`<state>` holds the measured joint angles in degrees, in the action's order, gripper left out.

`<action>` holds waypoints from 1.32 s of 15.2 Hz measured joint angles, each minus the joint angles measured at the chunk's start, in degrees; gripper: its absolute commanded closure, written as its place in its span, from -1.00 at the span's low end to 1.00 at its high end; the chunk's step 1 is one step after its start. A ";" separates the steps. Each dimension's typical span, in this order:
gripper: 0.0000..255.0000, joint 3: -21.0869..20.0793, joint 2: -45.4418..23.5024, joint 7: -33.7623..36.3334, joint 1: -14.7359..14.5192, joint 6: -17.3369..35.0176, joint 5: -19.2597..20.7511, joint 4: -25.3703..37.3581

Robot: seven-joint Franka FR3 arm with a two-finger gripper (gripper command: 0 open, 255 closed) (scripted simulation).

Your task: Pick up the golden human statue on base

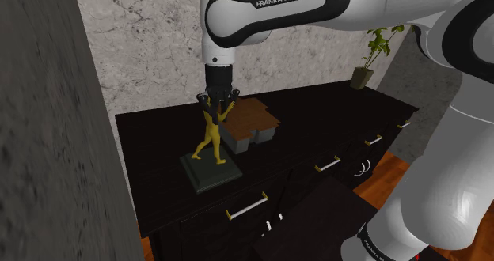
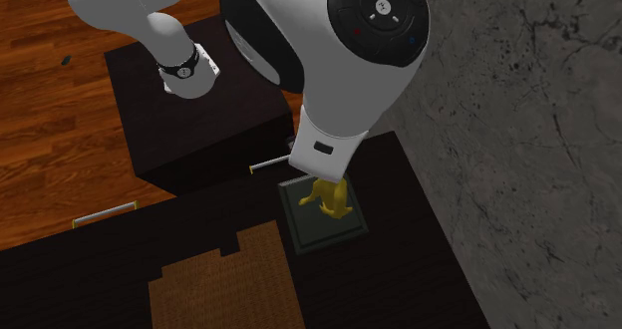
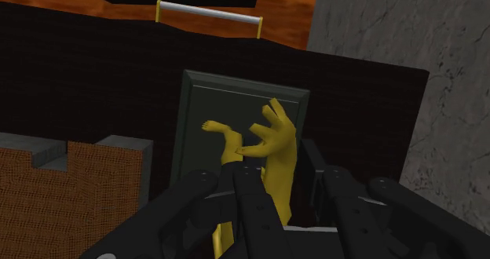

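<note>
The golden human statue (image 1: 211, 137) stands upright on its dark square base (image 1: 212, 174), which rests on the dark dresser top (image 1: 154, 153). My gripper (image 1: 219, 105) has come straight down over the figure's upper body. In the wrist view the black fingers (image 3: 251, 188) stand open on either side of the yellow torso (image 3: 280, 175), so the gripper (image 3: 284, 185) is not yet shut on the statue, with the base (image 3: 208, 108) beyond. In the second exterior view the arm hides the hand. Only the statue's lower part (image 2: 334, 199) and its base (image 2: 321, 229) show under it.
A grey block with a brown woven top (image 1: 253, 123) stands just beside the statue, toward the shoulder view's right (image 2: 224, 277) (image 3: 47, 195). A potted plant (image 1: 372, 54) stands at the dresser's far end. Drawer handles (image 1: 247, 206) line the front. A grey stone wall (image 1: 142, 38) runs behind.
</note>
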<state>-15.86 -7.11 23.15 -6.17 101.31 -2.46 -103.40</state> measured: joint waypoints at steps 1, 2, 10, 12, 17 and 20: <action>1.00 0.00 0.00 0.00 0.00 0.00 0.00 0.00; 1.00 -0.01 0.00 0.00 -0.01 -0.01 0.00 0.01; 1.00 0.01 0.38 0.03 0.05 -2.20 -0.10 1.75; 1.00 0.03 0.58 0.02 0.09 -3.52 -0.13 2.87; 1.00 -0.02 0.64 0.27 0.05 -7.41 -0.13 6.73; 1.00 -0.01 0.72 0.35 0.06 -9.69 -0.15 8.93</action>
<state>-15.87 -6.40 23.51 -6.11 91.62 -2.61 -94.47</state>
